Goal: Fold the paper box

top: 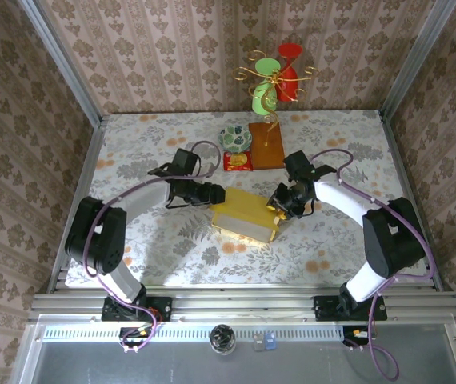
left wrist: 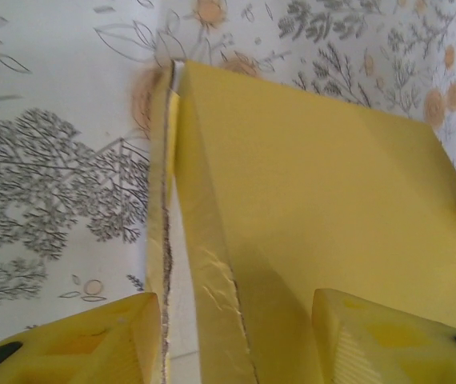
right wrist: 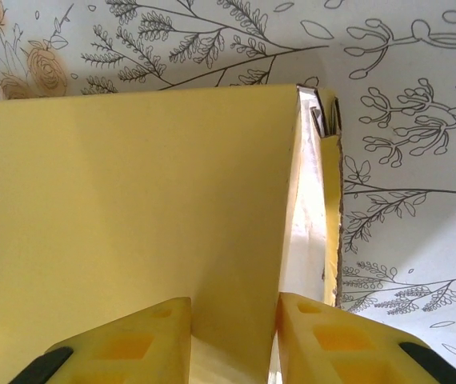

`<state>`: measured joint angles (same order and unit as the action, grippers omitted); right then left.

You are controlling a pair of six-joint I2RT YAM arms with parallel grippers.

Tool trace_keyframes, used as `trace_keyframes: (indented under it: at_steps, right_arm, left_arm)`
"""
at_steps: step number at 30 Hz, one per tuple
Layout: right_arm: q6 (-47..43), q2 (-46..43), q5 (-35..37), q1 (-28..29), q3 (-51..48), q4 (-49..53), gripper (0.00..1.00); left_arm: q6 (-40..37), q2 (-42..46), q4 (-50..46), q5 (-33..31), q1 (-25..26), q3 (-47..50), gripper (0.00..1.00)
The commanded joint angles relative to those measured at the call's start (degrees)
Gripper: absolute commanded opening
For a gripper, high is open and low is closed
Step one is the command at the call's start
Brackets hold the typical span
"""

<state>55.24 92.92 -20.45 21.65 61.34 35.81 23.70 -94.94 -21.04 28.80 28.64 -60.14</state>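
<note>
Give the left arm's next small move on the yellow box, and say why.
Probably close the left gripper on the side flap of the paper box: the flap stands loose between its open jaws, while the right gripper pinches the opposite wall.

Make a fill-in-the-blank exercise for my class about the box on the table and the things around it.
1. The paper box is ____ on its outer side.
2. It lies ____ the left gripper and the right gripper.
3. In the top view, the red packet lies just to the ____ of the orange-brown board.

Missing words: yellow; between; left.
</note>
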Motion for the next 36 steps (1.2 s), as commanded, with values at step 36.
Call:
trace_keyframes:
  at_steps: [36]
  right_arm:
    - [-8.97,5.42,-3.04,-0.12,-2.33,-1.27,0.44]
  left_arm:
    - [0.29,-3.30,3.82,-0.58,1.16,6.66,0.35]
